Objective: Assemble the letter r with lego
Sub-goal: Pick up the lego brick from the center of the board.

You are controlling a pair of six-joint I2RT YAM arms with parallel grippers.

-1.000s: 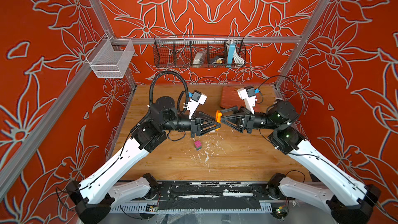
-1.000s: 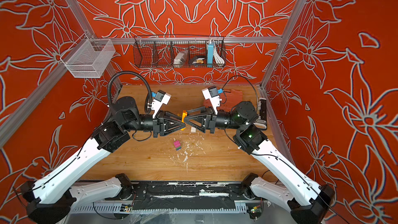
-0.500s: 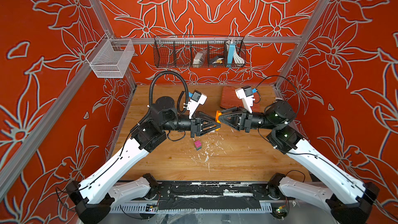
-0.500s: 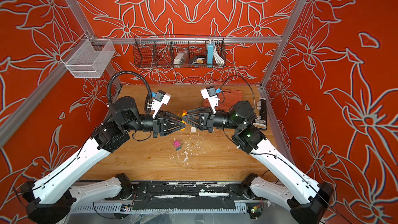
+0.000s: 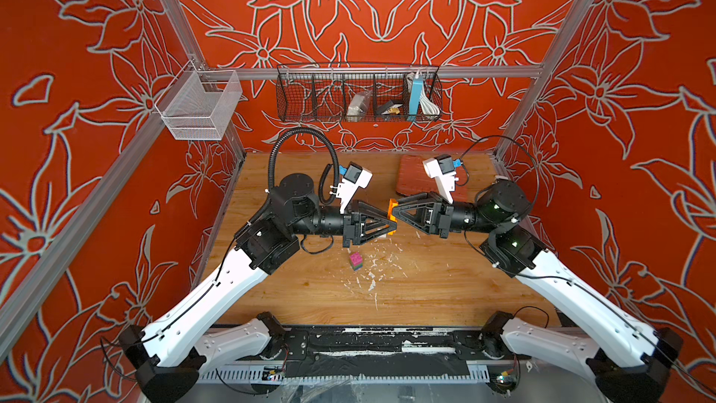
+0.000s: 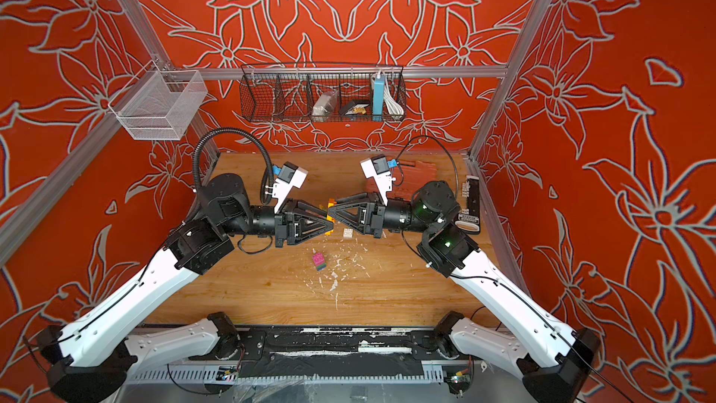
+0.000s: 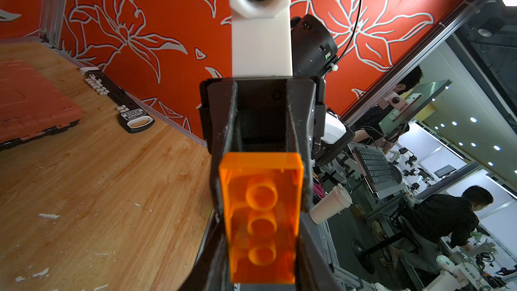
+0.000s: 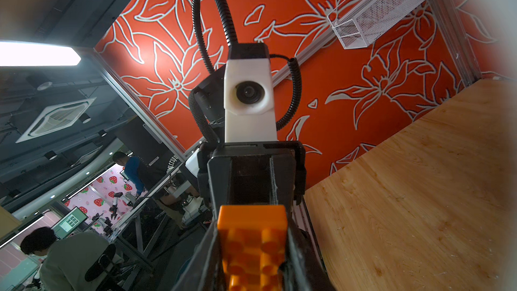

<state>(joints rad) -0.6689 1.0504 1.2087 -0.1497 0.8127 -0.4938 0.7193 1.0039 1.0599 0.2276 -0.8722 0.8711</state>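
- The orange brick (image 7: 261, 214) hangs above the middle of the table (image 5: 426, 284), between your two arms.
- Your right fingers (image 7: 226, 124) are clamped narrow on one end of it.
- Your left fingers (image 7: 307, 253) flank the other end, close against its sides; you cannot tell whether they grip.
- A pink-and-green stack (image 5: 356, 261) stands on the table, with a white brick (image 6: 348, 232) near it.

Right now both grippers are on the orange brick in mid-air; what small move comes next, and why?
Probably ease the left gripper open. The right gripper is shut on the orange brick too, above the table, so this looks like a handover; pulling away first could twist it loose.
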